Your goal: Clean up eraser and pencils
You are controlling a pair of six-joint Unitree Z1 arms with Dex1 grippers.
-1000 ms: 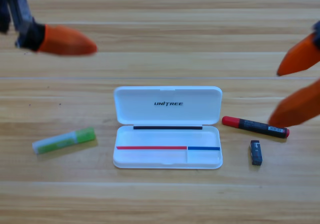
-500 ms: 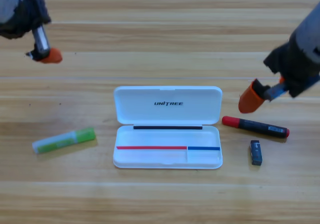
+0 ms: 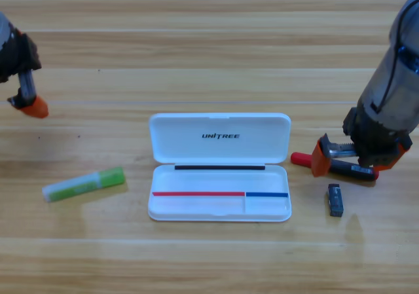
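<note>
Two pencils lie on your worktop (image 3: 209, 19), on opposite sides of the open white case (image 3: 220, 167). Your view of the black marker (image 3: 357, 171) with the red cap is partly blocked: the right gripper (image 3: 357, 158) stands straight over its middle, one orange jaw at the barrel near the red end, the other at the far end by the right arm (image 3: 393, 91), so only the red tip and a stretch of black barrel show. The jaws stand apart along the marker, not pressing it between them, but you cannot tell whether they touch it, since the gripper body hides the gap. The eraser (image 3: 335, 200) sits just below the marker, near it but apart, lying free with bare wood around it toward the front edge. The light-green pencil (image 3: 84, 184) lies tilted well to the left of the case, untouched, with open room on every side. The left gripper (image 3: 29, 104) hangs at the left edge, well above the green pencil; its arm is cut off by the border, only one orange tip shows, and you cannot tell how its jaws stand. Both case compartments look unfilled.
</note>
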